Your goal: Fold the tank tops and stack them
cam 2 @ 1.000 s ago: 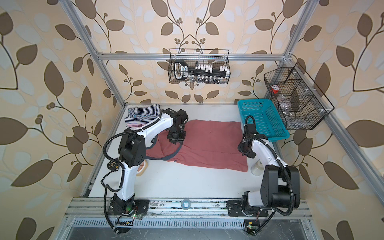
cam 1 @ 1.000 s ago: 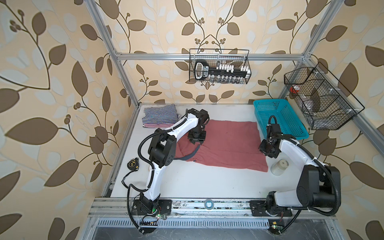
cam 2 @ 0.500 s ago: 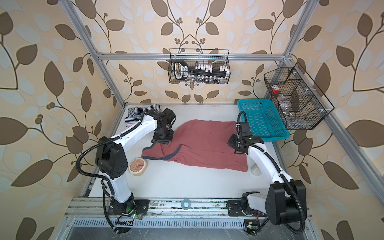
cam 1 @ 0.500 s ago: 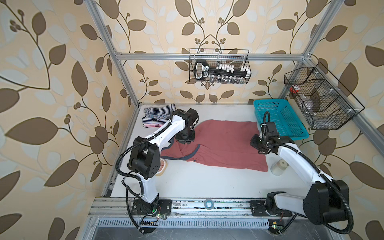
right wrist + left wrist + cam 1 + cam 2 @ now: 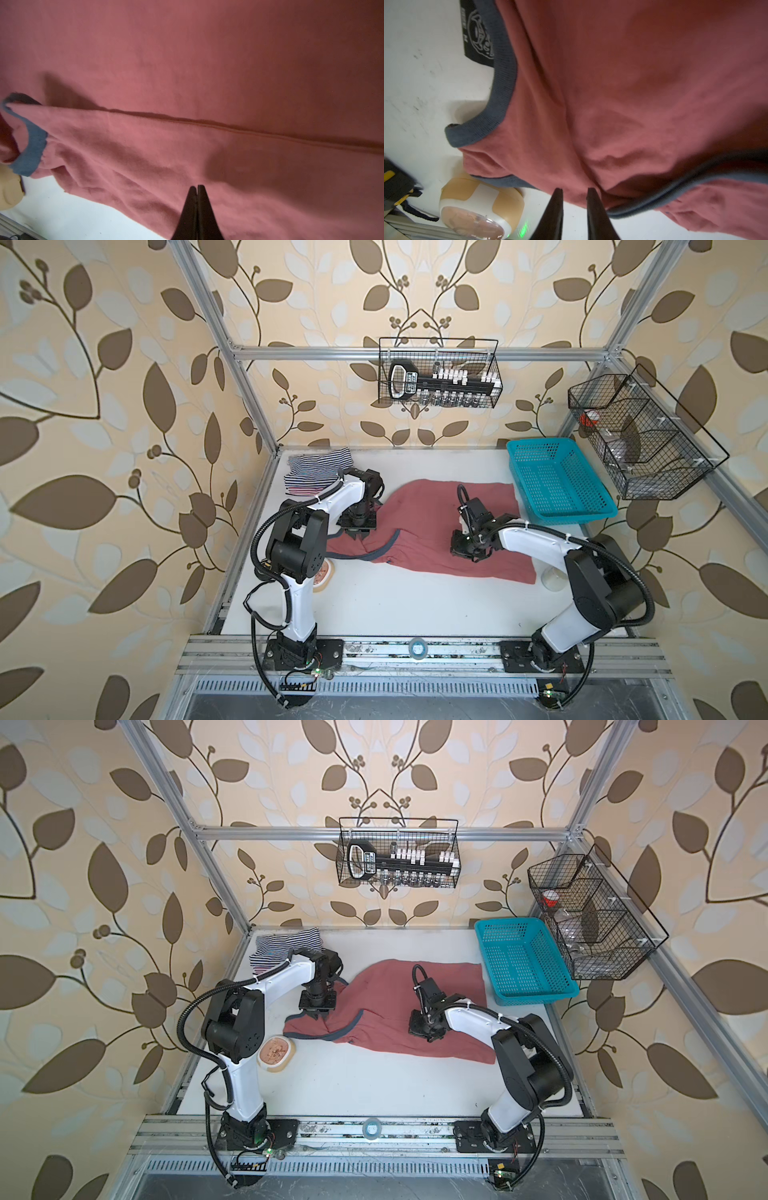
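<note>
The white tabletop [image 5: 395,605] carries the tank tops and the teal basket. The dusty red tank top [image 5: 428,522] lies across the middle of the tabletop. Its hem end is just beside the teal basket [image 5: 552,485] in the far right corner, and its strap end is rumpled toward the left arm. Two black wire baskets hang on the frame, one on the rear wall [image 5: 440,373] and one on the right side [image 5: 640,439]. In the far left corner, the navy-white striped tank top [image 5: 318,466] lies folded on the red-white striped tank top [image 5: 301,490], of which only an edge shows. The left gripper [image 5: 358,536] points down at the strap end. In the left wrist view its fingers [image 5: 557,207] stand a narrow gap apart, empty above the red fabric, with creases converging at the tips. The right gripper [image 5: 460,551] sits over the middle of the body panel. In the right wrist view its fingers [image 5: 204,207] are pressed fully together at the cloth surface; whether a layer is pinched cannot be determined. A round tan container [image 5: 276,1052] stands near the strap end, beside the left arm. The grey-blue trim [image 5: 500,116] borders the armhole and neck openings. A black label [image 5: 478,37] with a badge print shows at the neckline.
</note>
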Action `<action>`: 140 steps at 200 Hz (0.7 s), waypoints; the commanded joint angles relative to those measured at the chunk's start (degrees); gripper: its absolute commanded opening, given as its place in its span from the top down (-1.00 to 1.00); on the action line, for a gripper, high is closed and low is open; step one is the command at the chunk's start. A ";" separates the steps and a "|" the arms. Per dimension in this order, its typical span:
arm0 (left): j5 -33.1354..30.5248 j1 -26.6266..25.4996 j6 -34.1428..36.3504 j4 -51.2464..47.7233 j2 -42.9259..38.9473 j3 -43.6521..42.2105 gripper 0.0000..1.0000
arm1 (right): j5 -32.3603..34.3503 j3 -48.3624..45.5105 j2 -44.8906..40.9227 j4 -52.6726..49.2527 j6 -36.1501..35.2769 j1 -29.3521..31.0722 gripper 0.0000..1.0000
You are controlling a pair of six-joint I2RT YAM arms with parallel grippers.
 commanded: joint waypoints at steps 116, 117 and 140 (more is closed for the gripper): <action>-2.20 8.20 -8.36 4.00 -0.74 -13.88 0.66 | -0.69 6.31 10.93 -3.27 -2.73 0.60 0.75; -2.09 8.17 -8.32 4.00 -0.80 -13.82 0.66 | -0.70 6.36 10.96 -3.26 -2.77 0.63 0.75; 0.96 8.14 -8.75 3.96 -2.72 -11.50 0.59 | -0.40 6.81 10.06 -4.39 -3.20 0.58 0.72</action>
